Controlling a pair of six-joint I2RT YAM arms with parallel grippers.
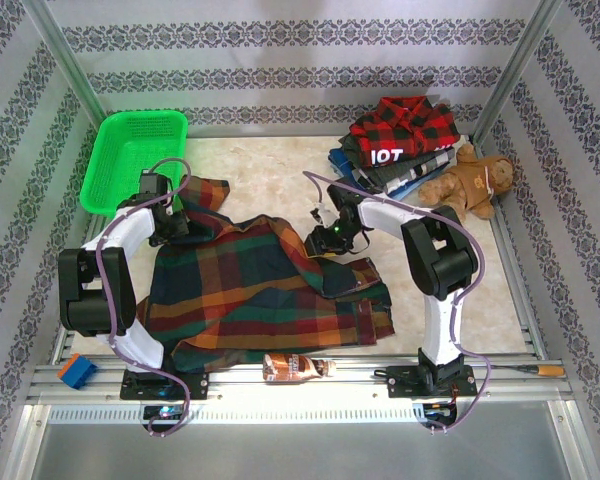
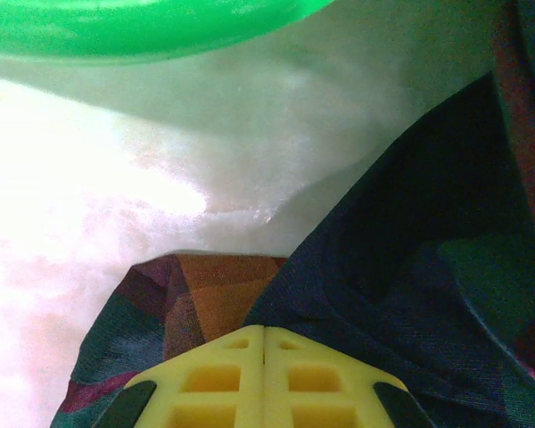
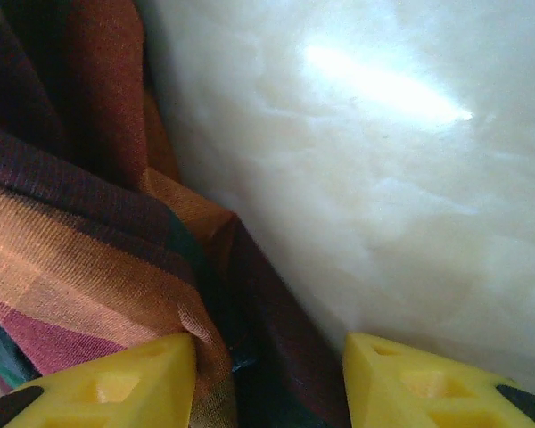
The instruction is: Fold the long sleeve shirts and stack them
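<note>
The large plaid shirt (image 1: 250, 290) in orange, green, navy and red lies spread over the table's left and middle. My left gripper (image 1: 176, 226) rests on its upper left part. In the left wrist view its yellow fingers (image 2: 264, 357) are pressed together, with navy and orange cloth (image 2: 401, 267) creasing up to their tips. My right gripper (image 1: 322, 240) is at the shirt's upper right edge. It is open (image 3: 269, 357), and the dark hem of the shirt (image 3: 116, 259) lies between the fingertips. A stack of folded shirts (image 1: 400, 140), with the red-black check one on top, sits at the back right.
A green basket (image 1: 130, 160) stands at the back left. A brown teddy bear (image 1: 472, 185) lies beside the stack. A small bottle (image 1: 298, 367) lies at the front edge, with a blue block (image 1: 77, 371) at the front left. Bare pale table (image 1: 280, 170) shows behind the plaid shirt.
</note>
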